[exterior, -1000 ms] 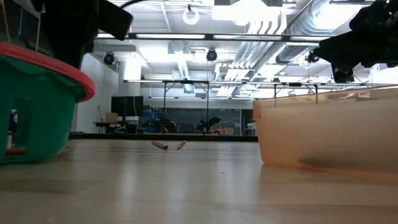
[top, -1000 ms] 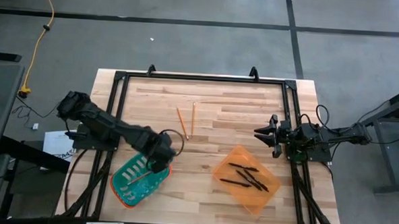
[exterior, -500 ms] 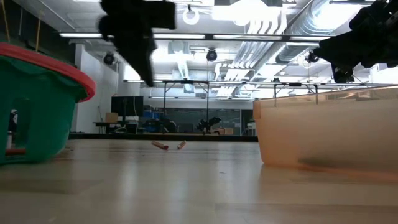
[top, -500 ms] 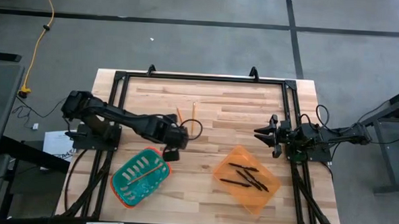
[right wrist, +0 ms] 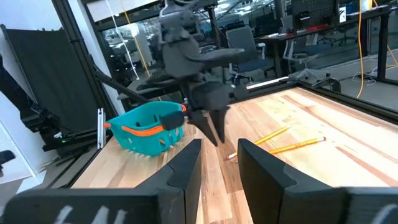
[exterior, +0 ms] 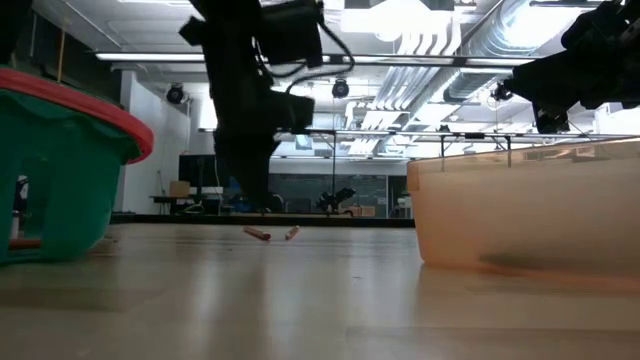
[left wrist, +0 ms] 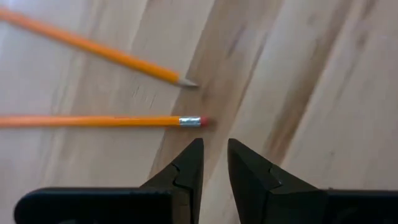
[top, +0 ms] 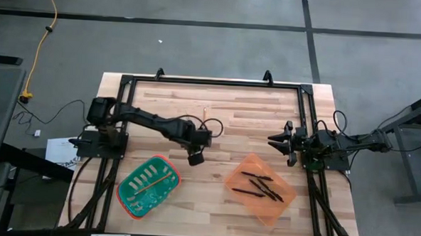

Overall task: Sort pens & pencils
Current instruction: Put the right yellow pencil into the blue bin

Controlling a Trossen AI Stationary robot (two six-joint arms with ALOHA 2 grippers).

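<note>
Above 2 pencils [left wrist: 99, 121], left end effector [left wrist: 214, 163] slightly parted, empty, right end effector [right wrist: 219, 163] likewise, no writing legible

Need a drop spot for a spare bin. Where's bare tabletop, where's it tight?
Free: the strip between green basket and orange bin; also the stretch between the pencils and the right gripper. Tight: mid-table, where the left gripper hangs by two pencils.

Left gripper [left wrist: 213, 155] mid-table, jaws slightly apart, empty; right gripper [top: 272, 140] parked.
</note>
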